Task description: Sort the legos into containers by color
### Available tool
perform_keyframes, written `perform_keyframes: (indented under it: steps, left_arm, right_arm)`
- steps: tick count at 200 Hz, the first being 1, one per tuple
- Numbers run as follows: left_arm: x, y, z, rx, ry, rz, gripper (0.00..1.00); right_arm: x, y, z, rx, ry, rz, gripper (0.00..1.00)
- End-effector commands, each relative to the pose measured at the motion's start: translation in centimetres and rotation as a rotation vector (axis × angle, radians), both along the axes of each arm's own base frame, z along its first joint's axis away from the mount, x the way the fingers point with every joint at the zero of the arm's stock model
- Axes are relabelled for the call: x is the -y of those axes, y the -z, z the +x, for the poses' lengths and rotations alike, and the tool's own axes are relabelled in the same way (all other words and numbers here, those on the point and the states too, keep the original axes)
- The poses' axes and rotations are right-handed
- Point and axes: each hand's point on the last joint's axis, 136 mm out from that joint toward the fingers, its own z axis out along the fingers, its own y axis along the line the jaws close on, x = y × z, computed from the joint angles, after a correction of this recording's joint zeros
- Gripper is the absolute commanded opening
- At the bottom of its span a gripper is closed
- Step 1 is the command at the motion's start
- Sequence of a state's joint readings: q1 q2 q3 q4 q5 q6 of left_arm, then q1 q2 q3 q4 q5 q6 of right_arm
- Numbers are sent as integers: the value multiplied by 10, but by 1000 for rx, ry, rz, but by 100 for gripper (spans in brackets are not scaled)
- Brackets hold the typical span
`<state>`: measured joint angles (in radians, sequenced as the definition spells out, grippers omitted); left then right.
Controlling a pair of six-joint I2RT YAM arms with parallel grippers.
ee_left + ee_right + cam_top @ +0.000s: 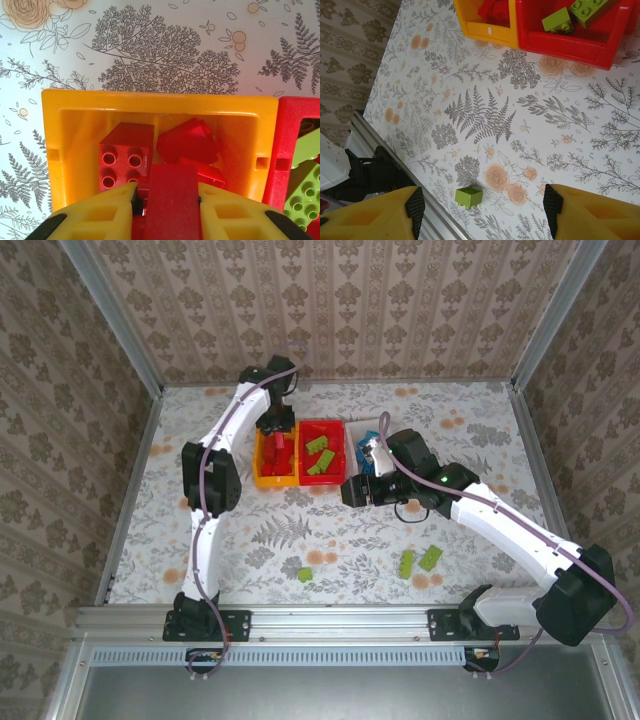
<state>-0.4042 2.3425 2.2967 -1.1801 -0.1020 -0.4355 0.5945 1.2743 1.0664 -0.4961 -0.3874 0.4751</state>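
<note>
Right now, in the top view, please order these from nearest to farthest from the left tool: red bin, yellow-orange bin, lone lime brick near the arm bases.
1. Yellow-orange bin, directly under the left tool and its red brick.
2. Red bin, just to its right.
3. Lone lime brick, far toward the bases.

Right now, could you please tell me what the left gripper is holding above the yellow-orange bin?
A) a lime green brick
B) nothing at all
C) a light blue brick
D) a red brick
D: in the left wrist view, the left gripper is shut on a red brick above the yellow-orange bin, which has other red bricks inside.
</note>
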Motion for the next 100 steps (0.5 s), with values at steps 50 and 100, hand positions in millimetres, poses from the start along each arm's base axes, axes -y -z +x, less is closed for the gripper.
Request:
perform_keyframes:
  steps: [50, 100]
  left_arm:
    - [-6, -11, 1, 5, 14, 14, 54]
    - [0, -73, -10, 114, 15, -39, 60]
  right_arm:
    - [-6, -7, 10, 23, 3, -1, 67]
    - [12, -1, 12, 43, 63, -75, 67]
